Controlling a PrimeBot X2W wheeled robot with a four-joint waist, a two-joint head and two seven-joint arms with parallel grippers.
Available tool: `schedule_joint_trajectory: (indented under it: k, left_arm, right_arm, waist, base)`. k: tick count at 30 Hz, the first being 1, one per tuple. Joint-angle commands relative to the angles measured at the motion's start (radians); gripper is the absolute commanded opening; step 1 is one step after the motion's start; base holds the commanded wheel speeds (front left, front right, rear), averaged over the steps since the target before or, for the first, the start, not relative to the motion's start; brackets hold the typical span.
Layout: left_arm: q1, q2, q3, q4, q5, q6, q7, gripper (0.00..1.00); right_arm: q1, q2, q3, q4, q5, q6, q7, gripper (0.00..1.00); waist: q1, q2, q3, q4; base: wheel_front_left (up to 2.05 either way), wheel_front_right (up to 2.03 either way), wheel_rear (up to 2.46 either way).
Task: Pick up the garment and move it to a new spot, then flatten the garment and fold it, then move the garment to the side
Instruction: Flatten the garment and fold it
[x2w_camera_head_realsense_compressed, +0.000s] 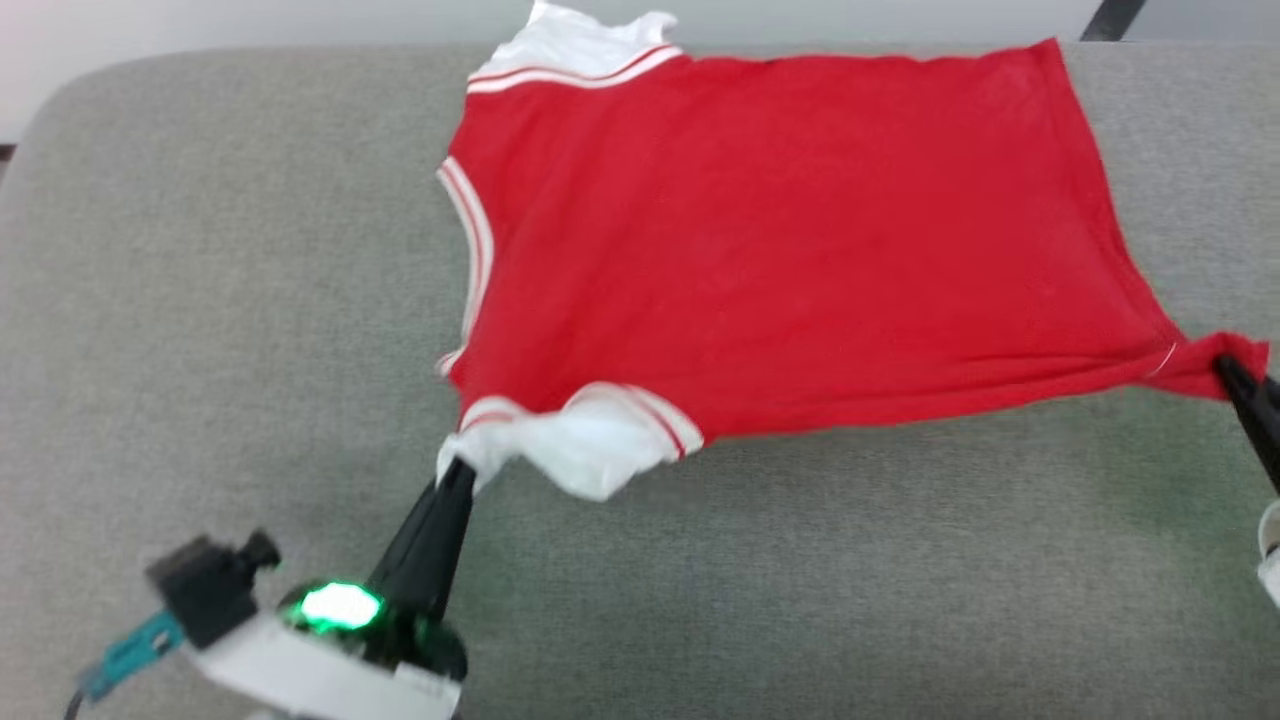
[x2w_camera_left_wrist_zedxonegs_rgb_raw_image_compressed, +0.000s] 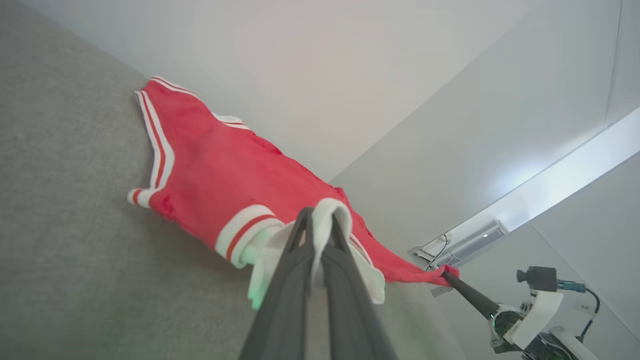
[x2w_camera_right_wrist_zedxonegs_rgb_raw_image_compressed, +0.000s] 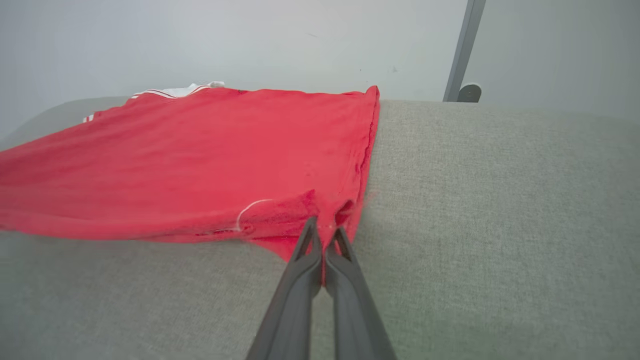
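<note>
On your head view the garment (x2w_camera_head_realsense_compressed: 780, 250) lies spread, plain red knit up, across the grey woven desk (x2w_camera_head_realsense_compressed: 200, 300). Your left tool (x2w_camera_head_realsense_compressed: 455, 472) pinches the crumpled white sleeve. Your right tool (x2w_camera_head_realsense_compressed: 1228, 370) pinches the hem corner, whose puckered folds the right wrist view adds.

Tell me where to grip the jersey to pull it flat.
Grip the jersey at its two near corners, coming from the near edge: the white sleeve, where the left gripper is shut, and the hem corner, where the right gripper is shut. Both bunch up off the cushion.
</note>
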Motion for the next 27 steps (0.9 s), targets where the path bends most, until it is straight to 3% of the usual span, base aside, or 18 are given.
schedule_joint_trajectory:
  k: [1, 9, 14, 20, 27]
  left_arm:
    - [0.055, 0.015, 0.012, -0.037, 0.013, 0.002, 0.001, 0.0]
    - [0.243, 0.055, 0.064, -0.203, 0.028, 0.036, 0.001, 0.0]
    - [0.273, 0.066, 0.067, -0.267, 0.041, 0.051, 0.005, 0.0]
    - [0.16, 0.055, 0.046, -0.261, 0.032, 0.039, 0.043, 0.0]
    - [-0.074, 0.034, 0.034, -0.134, 0.0, 0.012, 0.091, 0.0]
  right_arm:
    - [0.059, 0.026, -0.053, -0.059, -0.034, -0.001, 0.03, 0.0]
    - [0.268, 0.165, -0.248, -0.322, -0.141, -0.001, 0.153, 0.0]
    - [0.314, 0.214, -0.295, -0.402, -0.16, -0.001, 0.2, 0.0]
    - [0.266, 0.237, -0.318, -0.415, -0.181, -0.001, 0.232, 0.0]
    - [0.117, 0.237, -0.287, -0.35, -0.172, -0.001, 0.258, 0.0]
  waist:
    - [0.0, 0.0, -0.001, -0.029]
    - [0.0, 0.0, 0.006, -0.052]
    - [0.0, 0.0, 0.017, -0.05]
    - [0.0, 0.0, 0.046, -0.03]
    - [0.0, 0.0, 0.121, -0.024]
  base:
    - [0.0, 0.0, 0.0]
    - [0.0, 0.0, 0.0]
    - [0.0, 0.0, 0.0]
    - [0.0, 0.0, 0.0]
    - [0.0, 0.0, 0.0]
